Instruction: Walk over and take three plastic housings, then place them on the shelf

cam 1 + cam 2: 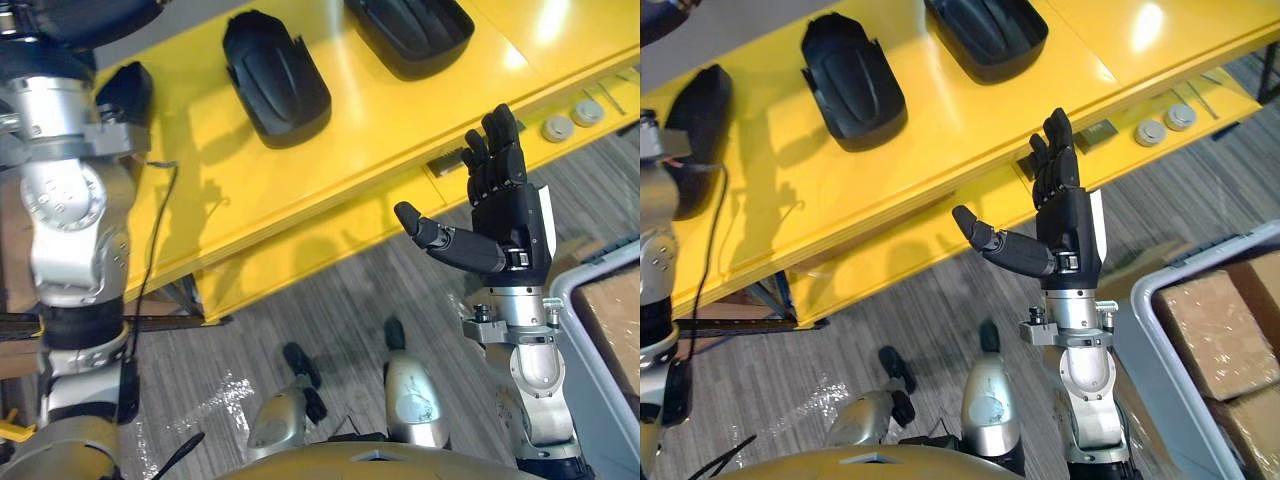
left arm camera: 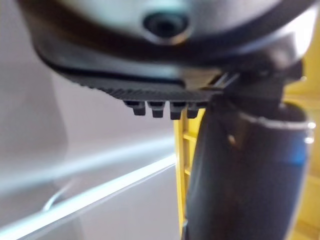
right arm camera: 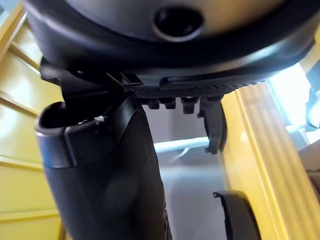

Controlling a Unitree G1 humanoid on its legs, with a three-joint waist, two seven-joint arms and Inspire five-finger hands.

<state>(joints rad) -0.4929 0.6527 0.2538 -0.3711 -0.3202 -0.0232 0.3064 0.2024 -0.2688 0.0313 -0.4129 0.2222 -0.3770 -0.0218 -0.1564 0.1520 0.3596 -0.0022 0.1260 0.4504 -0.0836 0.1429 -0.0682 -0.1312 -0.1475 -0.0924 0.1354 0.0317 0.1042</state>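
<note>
Housings up top, three black plastic ones lying well apart on the yellow shelf (image 1: 970,130): left housing (image 1: 695,115) at upper left, middle housing (image 1: 853,85) in the upper middle, right housing (image 1: 985,35) against the top edge. Right hand (image 1: 1068,220) hangs mid-frame just off the shelf's front edge, fingers straight, thumb out, carrying nothing. Left hand (image 2: 245,165), in its wrist view, looks relaxed and empty too. My read is that either all three are already placed and the job is done, or none is taken yet; I cannot tell which. Grey bin (image 1: 1145,310) with cardboard boxes (image 1: 1220,320) sits at lower right.
</note>
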